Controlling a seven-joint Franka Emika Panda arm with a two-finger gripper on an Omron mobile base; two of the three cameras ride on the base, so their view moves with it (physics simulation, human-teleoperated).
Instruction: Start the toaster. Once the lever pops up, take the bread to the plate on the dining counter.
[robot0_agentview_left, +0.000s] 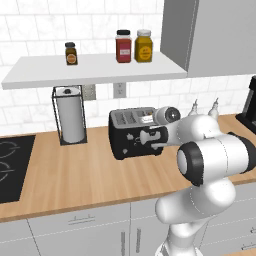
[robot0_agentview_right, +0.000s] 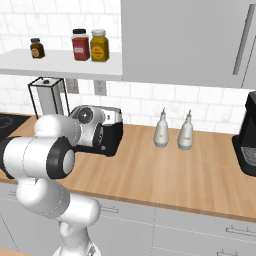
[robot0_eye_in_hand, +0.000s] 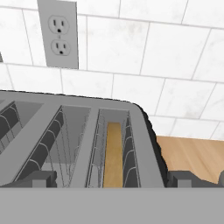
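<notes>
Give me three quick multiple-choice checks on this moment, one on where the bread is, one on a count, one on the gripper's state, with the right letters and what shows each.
1. Where is the bread?
A. Down in the toaster's slot nearest the toaster's right end in the hand view
B. Lying on the stovetop
C. On the shelf beside the jars

2. How many jars stand on the shelf above the counter?
A. One
B. Three
C. Five

3. How does the gripper stand?
A. Shut on the bread
B. Shut on the paper towel roll
C. Open, over the toaster

Answers:
1 A: the hand view shows the tan slice sunk in that slot.
2 B: a small dark jar, a red one and a yellow one.
3 C: the finger tips stand wide apart either side of the slots, holding nothing.
</notes>
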